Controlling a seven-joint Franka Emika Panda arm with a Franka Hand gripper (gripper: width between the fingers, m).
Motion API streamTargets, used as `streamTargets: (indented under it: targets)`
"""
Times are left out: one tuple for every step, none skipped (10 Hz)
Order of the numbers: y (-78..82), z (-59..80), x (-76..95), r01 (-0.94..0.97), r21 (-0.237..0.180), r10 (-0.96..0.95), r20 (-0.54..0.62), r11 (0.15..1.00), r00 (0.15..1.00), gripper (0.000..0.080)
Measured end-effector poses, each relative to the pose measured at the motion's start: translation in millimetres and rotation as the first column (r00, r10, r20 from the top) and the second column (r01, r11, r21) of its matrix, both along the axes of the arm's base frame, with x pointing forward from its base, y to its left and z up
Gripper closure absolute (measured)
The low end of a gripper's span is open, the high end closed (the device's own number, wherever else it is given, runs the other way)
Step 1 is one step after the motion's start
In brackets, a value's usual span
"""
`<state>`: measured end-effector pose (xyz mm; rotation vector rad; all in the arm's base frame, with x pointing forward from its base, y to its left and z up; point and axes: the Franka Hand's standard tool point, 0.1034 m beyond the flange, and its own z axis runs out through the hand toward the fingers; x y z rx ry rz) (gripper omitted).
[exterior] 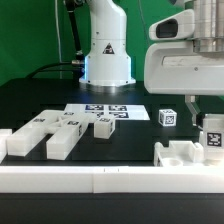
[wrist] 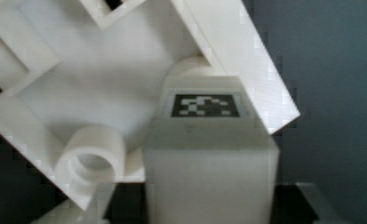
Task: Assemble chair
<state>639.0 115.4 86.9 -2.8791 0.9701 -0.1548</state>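
Note:
My gripper [exterior: 208, 122] hangs at the exterior view's right and is shut on an upright white chair bar [exterior: 212, 136] with a black-and-white tag. In the wrist view the bar [wrist: 206, 110] runs down between the jaws of my gripper [wrist: 206, 203], and dark finger pads [wrist: 290, 200] flank it. Beneath the bar lies a larger white chair part [exterior: 183, 154] with slanted slabs and a round peg [wrist: 95, 160]. More chair parts lie at the exterior view's left: two blocky bars [exterior: 58, 140], a small block [exterior: 102, 127] and an end piece [exterior: 18, 142]. A tagged cube [exterior: 167, 117] stands mid-right.
The marker board [exterior: 108, 110] lies flat behind the loose parts. The long white border rail [exterior: 100, 181] runs along the front edge. The robot's base [exterior: 106, 50] stands at the back centre on the black table.

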Motion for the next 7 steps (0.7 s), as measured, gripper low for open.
streamTargets:
  targets:
    - [0.2, -0.3, -0.2, 0.100, 0.010, -0.099, -0.009, 0.995, 0.995, 0.0509]
    - [0.8, -0.9, 0.0, 0.244, 0.022, -0.243, -0.019, 0.970, 0.970, 0.0509]
    - [1.1, -1.2, -0.5, 0.343, 0.033, -0.343, -0.029, 0.939, 0.939, 0.0509]
    - [1.9, -1.4, -1.2, 0.439, 0.042, -0.438, -0.044, 0.897, 0.898, 0.0509]
    - [2.5, -1.6, -2.2, 0.587, 0.059, -0.583, -0.071, 0.807, 0.809, 0.0509]
    - [3.3, -1.7, -2.7, 0.654, 0.060, -0.650, -0.082, 0.754, 0.756, 0.0509]
    - [3.7, -1.5, -3.1, 0.699, 0.063, -0.693, -0.091, 0.713, 0.715, 0.0509]
